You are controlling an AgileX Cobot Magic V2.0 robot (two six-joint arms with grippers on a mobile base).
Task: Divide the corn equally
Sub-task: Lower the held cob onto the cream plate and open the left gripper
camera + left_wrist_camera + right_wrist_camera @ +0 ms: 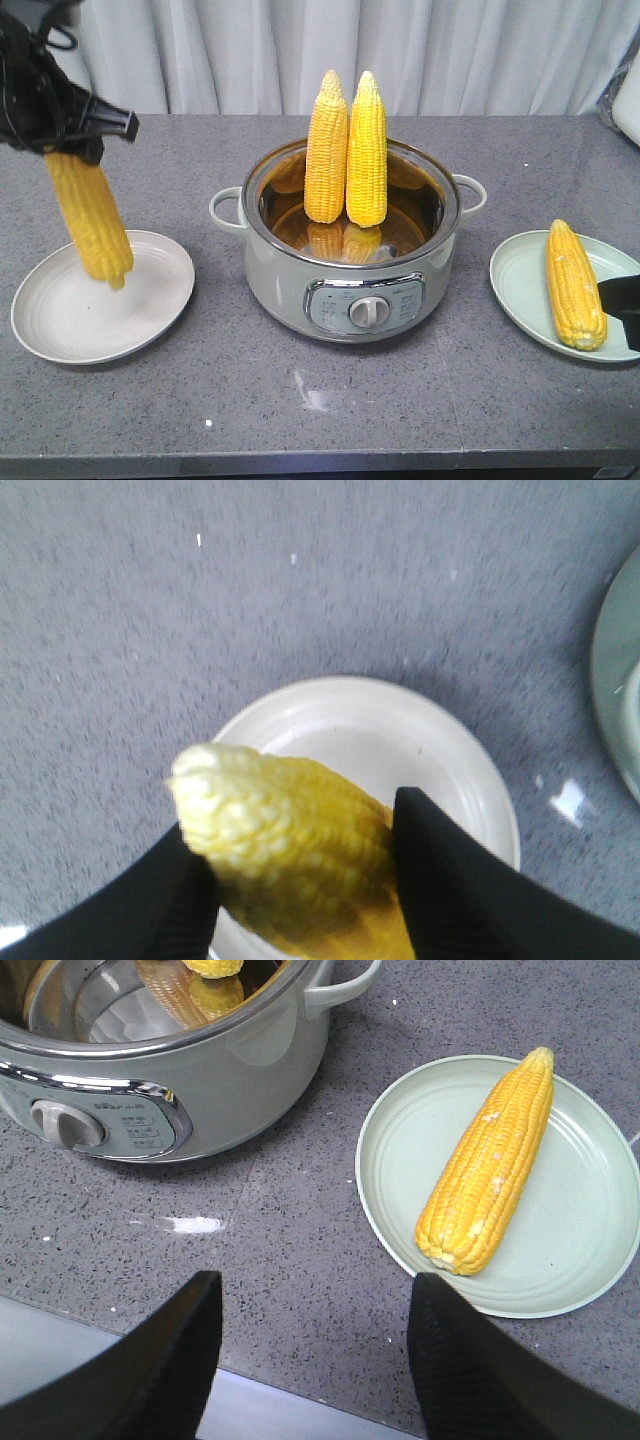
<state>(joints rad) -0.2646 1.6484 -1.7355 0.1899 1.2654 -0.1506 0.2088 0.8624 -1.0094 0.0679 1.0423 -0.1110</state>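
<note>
Left gripper (72,148) is clamped on one corn cob (90,220), gripping it near the upper end. The cob hangs almost vertical, slightly tilted, with its paler end down over the white plate (60,350) on the left side of the grey counter (300,410). The left wrist view shows both black fingers (450,890) pressed on either side of the cob, with the plate centred below. That view is blurred, and from the front I can't tell whether the lower end touches the plate or sits just above it, probably just above. The electric pot (290,290) is mid-counter between the two plates, lid off and dial facing front. Two more cobs stand upright inside it, tips up and touching each other: a paler one (327,150) on the left and a brighter yellow one (367,150) on the right, both leaning on the back wall. On the right is a pale green plate (520,290) with one cob (573,285) lying flat on it, tip pointing to the back. Right gripper (315,1295) has its jaws spread wide and nothing between them. It sits over the front edge of the counter, just beside the green plate and not touching the plate or its cob.
</note>
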